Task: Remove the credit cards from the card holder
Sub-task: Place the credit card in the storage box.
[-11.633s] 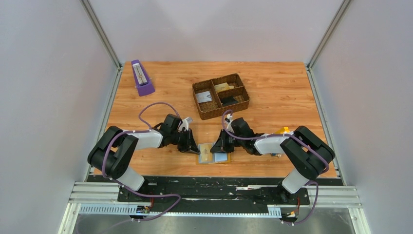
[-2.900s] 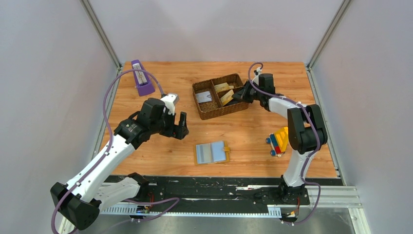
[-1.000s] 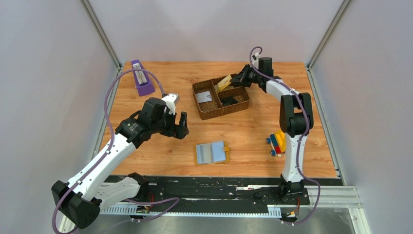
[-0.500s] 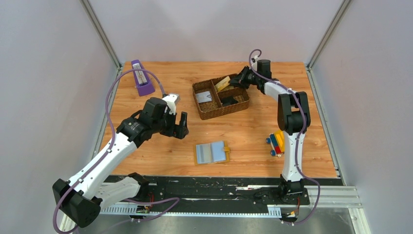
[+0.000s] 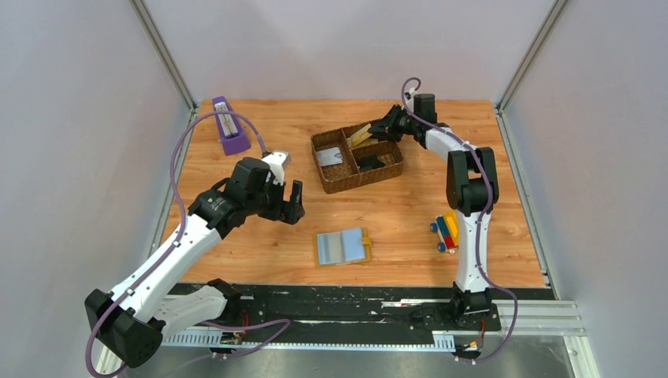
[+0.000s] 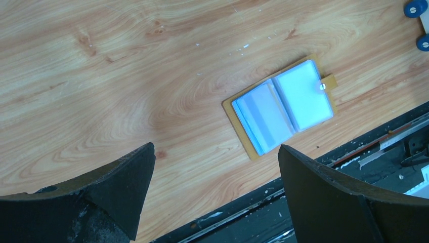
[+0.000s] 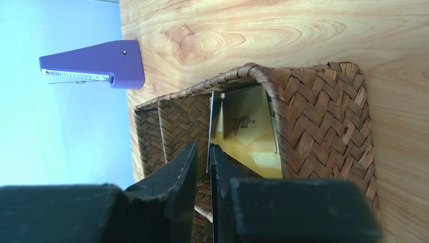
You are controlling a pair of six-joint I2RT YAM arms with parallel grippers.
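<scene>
Card holder [image 5: 343, 246] open and flat on the bench [image 5: 260, 260], close to the near edge, blue-grey pockets up, yellow tab on its right side, well apart from both hands. Same spot and same pose as in the recent views. In the earliest view, both hands down at it and a gold face showing in its left half; now only pale pockets visible there.

Left hand [image 5: 292, 201] hanging above the bench, beyond and to the left of the card holder, fingers spread wide, nothing between them. Unmoved across the last three views.

Right hand [image 7: 204, 149] at the far side of the brown woven tray [image 5: 317, 153], over its far right compartment. Fingers a narrow slit apart, with a thin card [image 7: 209, 121] edge-on in the slit, close against one finger. Cannot tell whether still pinched or already loose. From above, gold and tilted, lower end inside the compartment, upper end at the fingertips. A second ago, held higher, above the rim; half a second ago, partway down. Earlier still, hand at the tray's right side instead.

VIP card [image 7: 248, 126], also gold, lying in that same compartment. Pale card in the tray's left compartment, something dark in the near right one.

Purple metronome [image 5: 228, 126] at the far left corner and coloured toy vehicle [image 5: 447, 231] on the right of the bench, both as before
</scene>
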